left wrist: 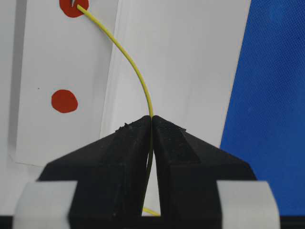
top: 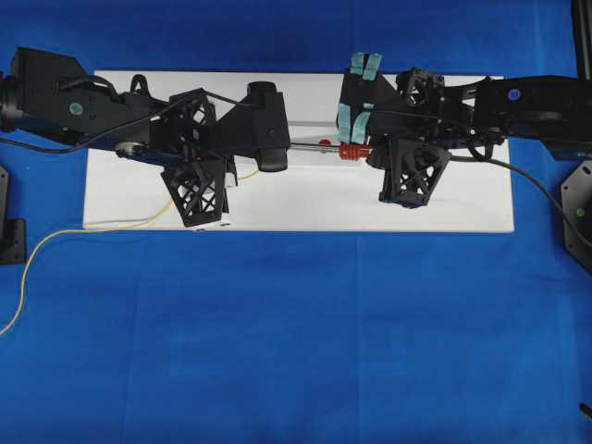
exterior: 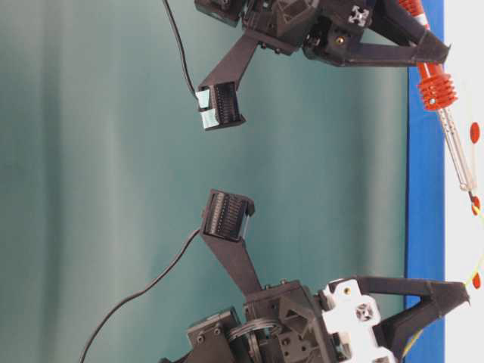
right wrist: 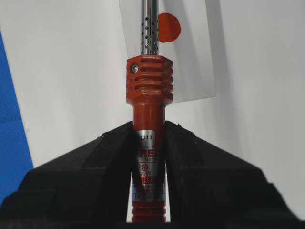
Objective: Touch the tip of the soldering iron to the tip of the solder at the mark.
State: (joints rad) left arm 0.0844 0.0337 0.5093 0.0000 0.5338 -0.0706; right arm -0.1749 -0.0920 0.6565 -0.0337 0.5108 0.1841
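Solder grasp: done; the left gripper (left wrist: pixel 151 119) is clamped on the solder (left wrist: pixel 131 62), jaws pressed together with the yellow wire pinched between them, the free end arcing forward from the fingertips.
Solder tip: in the left wrist view it lies on a red mark (left wrist: pixel 74 6) at the top edge of the white paper strip (left wrist: pixel 66 71); a second red dot (left wrist: pixel 64 101) sits nearer the gripper, untouched.
Iron grasp: done; the right gripper (right wrist: pixel 148 131) is closed around the handle of the soldering iron (right wrist: pixel 148 90), just behind the ribbed orange-red collar, the perforated grey shaft pointing away over the white board (right wrist: pixel 71 71).
Iron position: in the overhead view the soldering iron (top: pixel 333 150) lies roughly level between the two arms, above the white board (top: pixel 462 208) that lies on the blue counter (top: pixel 296 333).
Iron tip: from table level the shaft slants down toward the board and ends close to a red mark (exterior: pixel 475 203), with the yellow wire showing just there.
Contact: cannot tell; tip and wire look very near or touching, but the spot is small and at the frame edge.
Left to do: judged from this, only the final closing of the gap at the mark, or confirming it.
Slack wire: the rest of the solder (top: pixel 55 242) trails off the board across the counter to the left.
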